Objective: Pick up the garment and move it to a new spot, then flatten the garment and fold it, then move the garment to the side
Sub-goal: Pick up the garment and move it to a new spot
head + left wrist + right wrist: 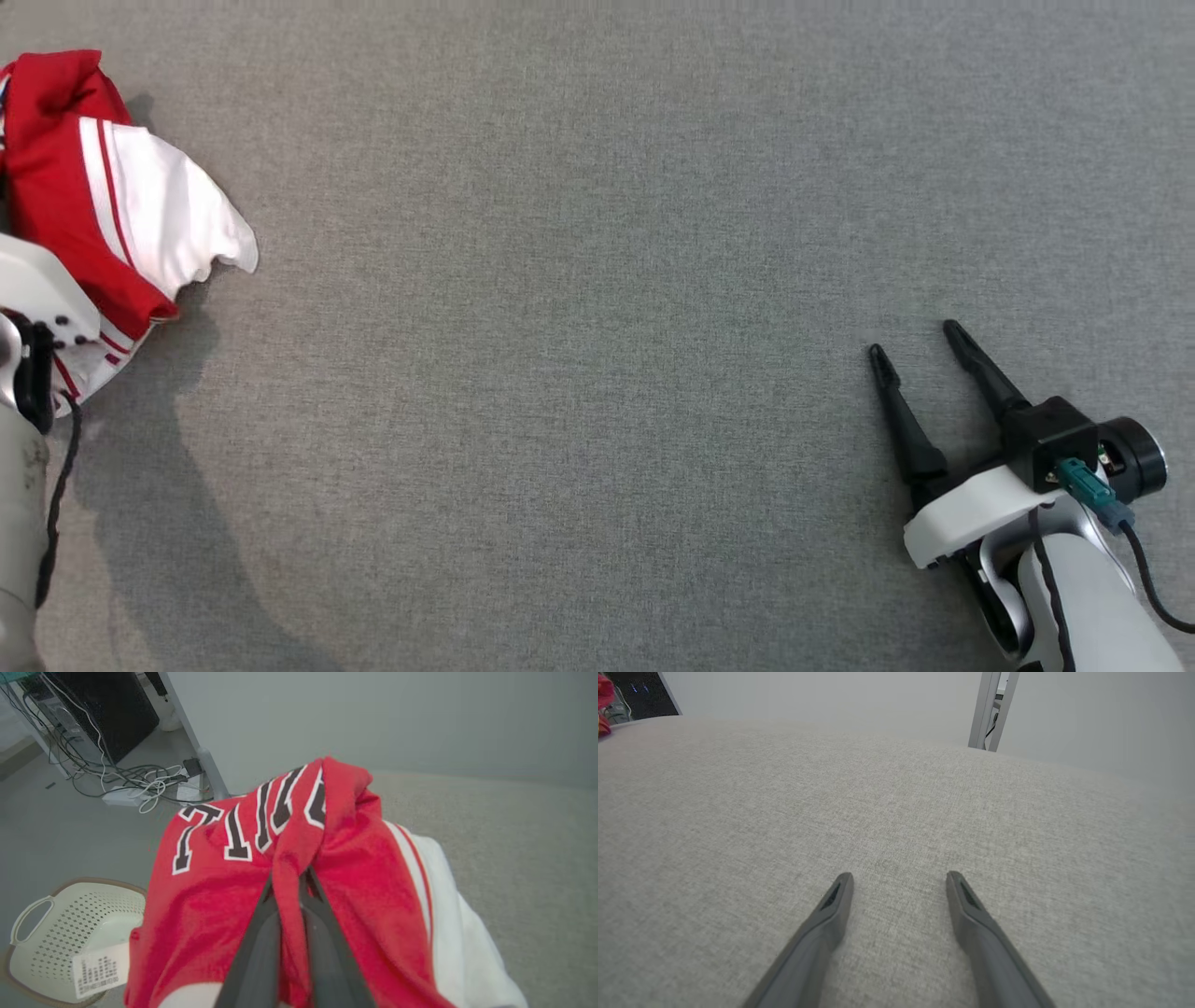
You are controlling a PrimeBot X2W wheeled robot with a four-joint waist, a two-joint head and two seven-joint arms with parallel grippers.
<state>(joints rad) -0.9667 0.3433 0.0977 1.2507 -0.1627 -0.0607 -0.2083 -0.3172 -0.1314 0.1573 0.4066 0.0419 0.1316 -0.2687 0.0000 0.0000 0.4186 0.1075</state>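
A red-and-white jersey (103, 205) is observed bunched at the left edge of the grey fabric-covered table (597, 280), toward the far left corner. In the left wrist view, the left gripper (289, 877) is seen clamped on a raised fold of the jersey's (364, 882) red fabric, its dark fingers (261, 933) drawn narrow with the cloth pinched between them. Black lettering outlined in white is noted across the red panel, and a white printed label (100, 968) is seen at the hem. Beyond the table's edge, a white perforated laundry basket (56, 933) and a tangle of cables (121, 779) are recorded on the floor. The right gripper (915, 342) is located near the right edge of the table, well apart from the jersey; its fingers (971, 905) are spread wide with nothing between them, over bare cloth surface (896, 788).
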